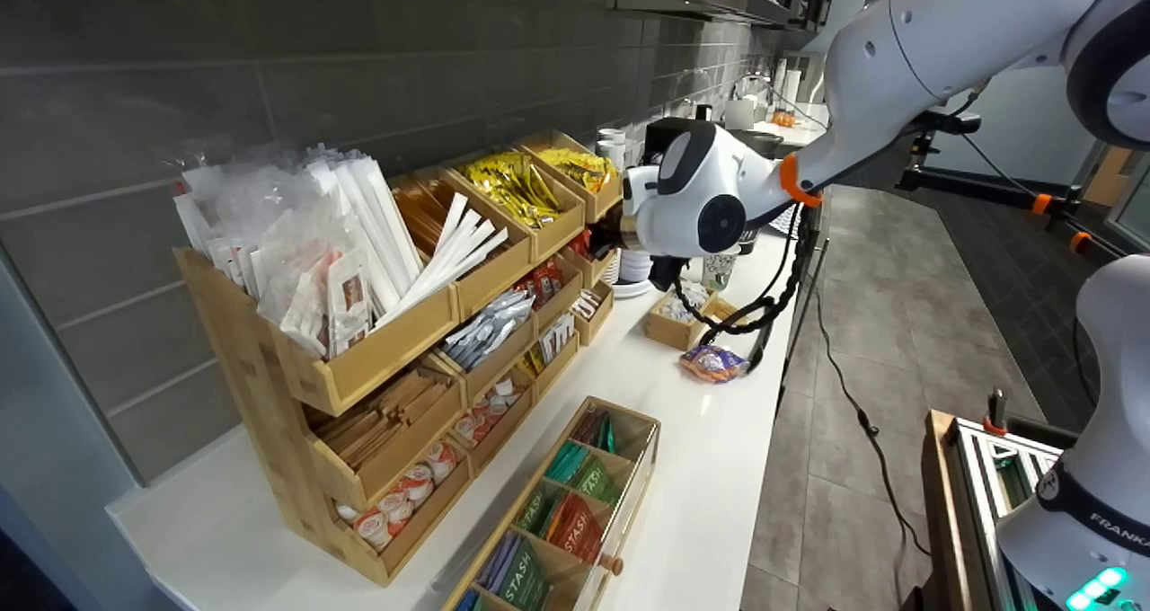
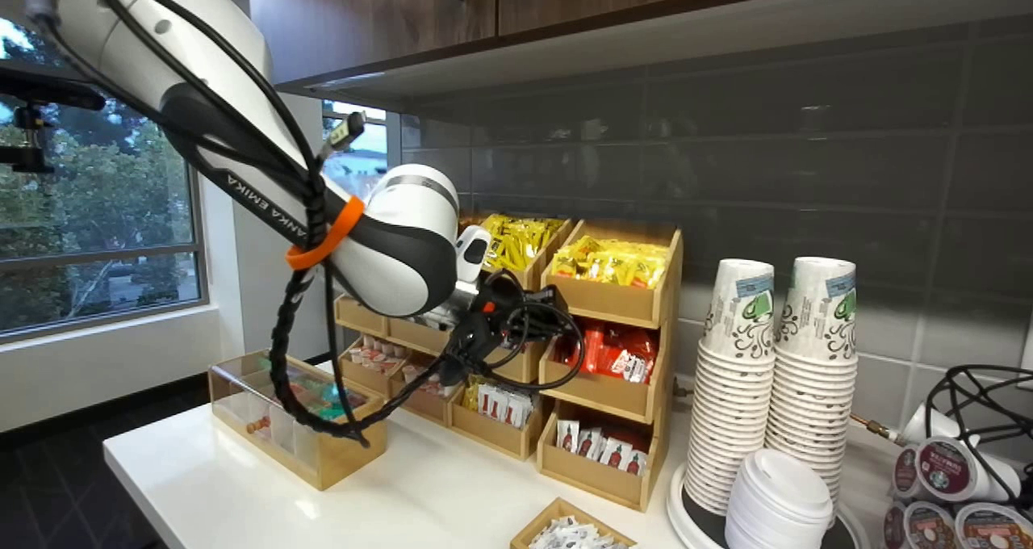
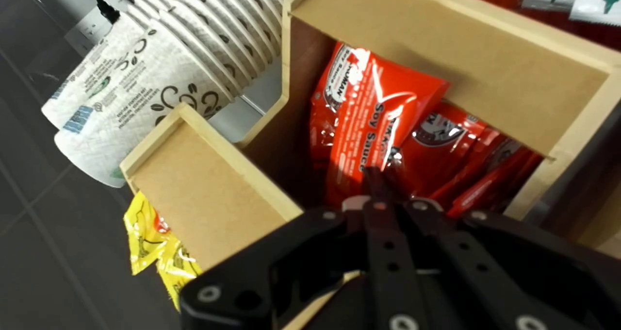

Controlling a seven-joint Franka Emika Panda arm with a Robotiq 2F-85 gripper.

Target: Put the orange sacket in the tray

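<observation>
Your claw (image 3: 388,190) looked clenched, catch unclear | topmost red packet (image 3: 376,119) seemed light, slick, burstable | you needed a gentle edge pinch

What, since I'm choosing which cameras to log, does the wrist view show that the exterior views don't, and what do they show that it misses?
Only the wrist view makes "Soy Sauce" readable on the red sachets. Only the exterior views take in the arm and the tea box; an exterior view also catches a purple-and-orange packet on the counter. Shared by both: the hand, those sachets, the yellow packets and the stacked paper cups.
</observation>
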